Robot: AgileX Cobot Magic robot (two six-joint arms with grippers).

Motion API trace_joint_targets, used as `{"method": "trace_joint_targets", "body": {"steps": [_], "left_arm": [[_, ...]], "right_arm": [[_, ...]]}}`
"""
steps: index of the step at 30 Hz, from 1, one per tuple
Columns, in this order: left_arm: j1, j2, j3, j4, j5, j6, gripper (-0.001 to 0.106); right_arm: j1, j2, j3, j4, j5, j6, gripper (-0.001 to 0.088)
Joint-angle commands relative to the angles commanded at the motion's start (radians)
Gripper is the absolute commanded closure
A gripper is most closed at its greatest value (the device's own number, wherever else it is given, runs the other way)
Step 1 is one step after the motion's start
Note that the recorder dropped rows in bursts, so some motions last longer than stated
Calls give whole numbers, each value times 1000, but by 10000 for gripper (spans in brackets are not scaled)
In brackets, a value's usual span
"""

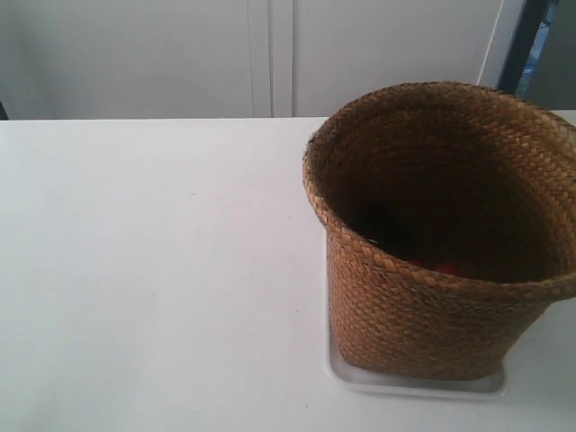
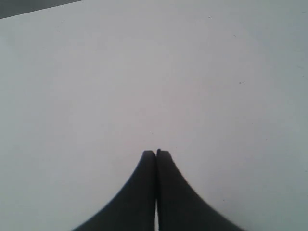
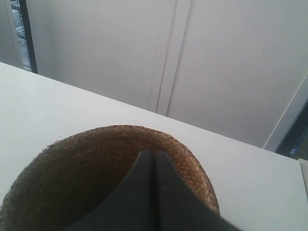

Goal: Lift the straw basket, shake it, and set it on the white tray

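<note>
The basket is sitting on the tray. The right pincer, pressed closed, is hovering in front of the basket. The left pincer is hanging closed above the tabletop.

Straw basket brown, braided weave; white tray glossy; pincers black.

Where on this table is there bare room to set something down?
Bare table stretches from the straw basket to the exterior view's left edge, back to the wall panels. Crowded only at that view's right, where the basket covers most of the white tray.
</note>
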Motion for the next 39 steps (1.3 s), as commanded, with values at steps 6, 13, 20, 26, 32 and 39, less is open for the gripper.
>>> {"method": "trace_joint_targets", "body": {"steps": [6,13,20,26,32,39], "left_arm": [[0,0,0,-3,-18,0,1053],[0,0,0,-3,-18,0,1053],[0,0,0,-3,-18,0,1053],[0,0,0,-3,-18,5,1053],[0,0,0,-3,-18,5,1053],[0,0,0,-3,-16,4,1053]], "right_arm": [[0,0,0,0,0,0,868],[0,0,0,0,0,0,868],[0,0,0,0,0,0,868],[0,0,0,0,0,0,868],[0,-66,104,-81,-44,-39,868],[0,-401,701,-86,-520,-27,868]]}}
